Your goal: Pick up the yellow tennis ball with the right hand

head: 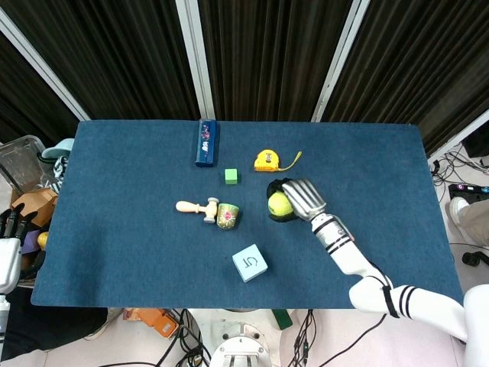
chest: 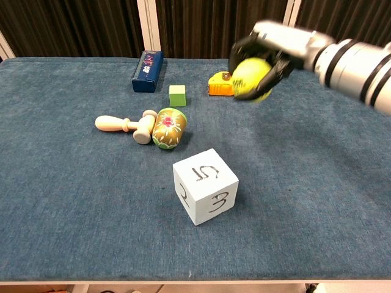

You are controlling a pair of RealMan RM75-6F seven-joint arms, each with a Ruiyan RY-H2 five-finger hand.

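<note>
1. Chest view shows your right hand (chest: 269,52) wrapped around the yellow tennis ball (chest: 250,79), fingers closed over its top and sides.
2. The ball hangs under the palm, clear of the bench (chest: 305,183), in front of the yellow tape measure (chest: 219,84).
3. It looks round, fuzzy and bright yellow-green, blurred here.
4. Your left hand (head: 9,222) sits off the bench edge; it is open.

The blue counter (chest: 73,207) holds a white cube (chest: 204,185), wooden mallet (chest: 125,126), painted cup (chest: 168,128), green block (chest: 177,95), yellow tape measure (head: 267,160) and blue box (chest: 147,71)
</note>
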